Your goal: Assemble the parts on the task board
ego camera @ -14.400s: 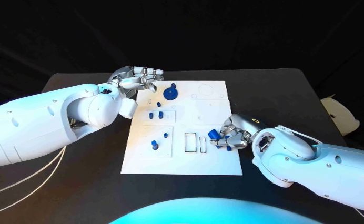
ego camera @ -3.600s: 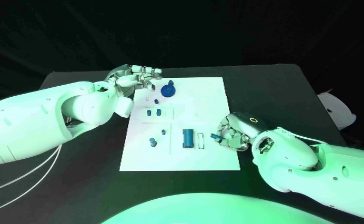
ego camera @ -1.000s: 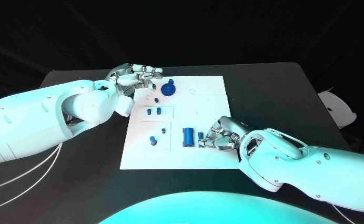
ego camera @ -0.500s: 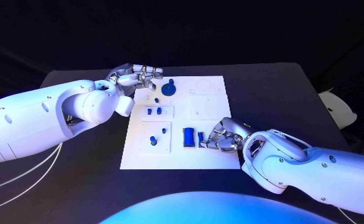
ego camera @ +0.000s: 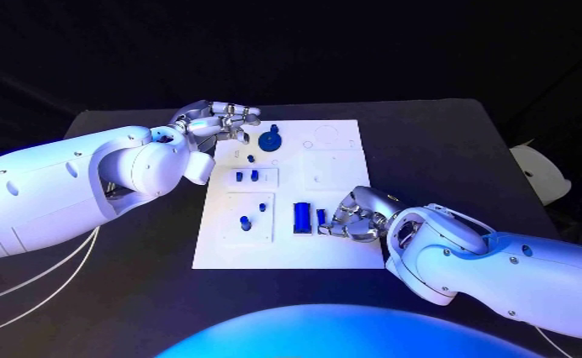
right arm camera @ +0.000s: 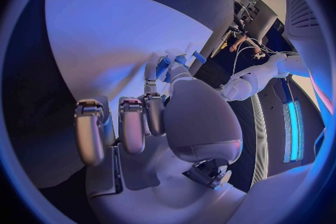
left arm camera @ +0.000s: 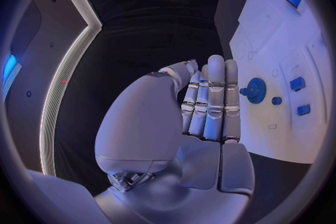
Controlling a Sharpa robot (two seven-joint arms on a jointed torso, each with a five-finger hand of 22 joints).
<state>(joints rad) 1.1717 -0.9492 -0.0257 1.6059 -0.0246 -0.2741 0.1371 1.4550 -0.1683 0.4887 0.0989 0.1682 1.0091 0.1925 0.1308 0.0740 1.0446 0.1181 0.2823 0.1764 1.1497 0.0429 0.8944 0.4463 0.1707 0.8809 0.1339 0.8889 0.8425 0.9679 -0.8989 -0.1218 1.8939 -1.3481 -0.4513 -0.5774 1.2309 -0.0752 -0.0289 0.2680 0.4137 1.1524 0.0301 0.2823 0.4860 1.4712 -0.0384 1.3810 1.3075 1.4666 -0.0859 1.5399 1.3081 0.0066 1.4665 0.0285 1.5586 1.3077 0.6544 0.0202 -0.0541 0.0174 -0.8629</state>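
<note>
Right robot hand [ego camera: 353, 218] sits low over the near right part of the task board [ego camera: 334, 253], fingers curled shut beside a small blue part [ego camera: 321, 218], holding nothing. Just beside it, a longer blue block [ego camera: 301, 217] lies in its slot. Left robot hand [ego camera: 221, 123] hovers at the board's far left corner above the black counter [ego camera: 436, 148], fingers together and nearly straight, holding nothing, near the blue gear [ego camera: 269, 141].
</note>
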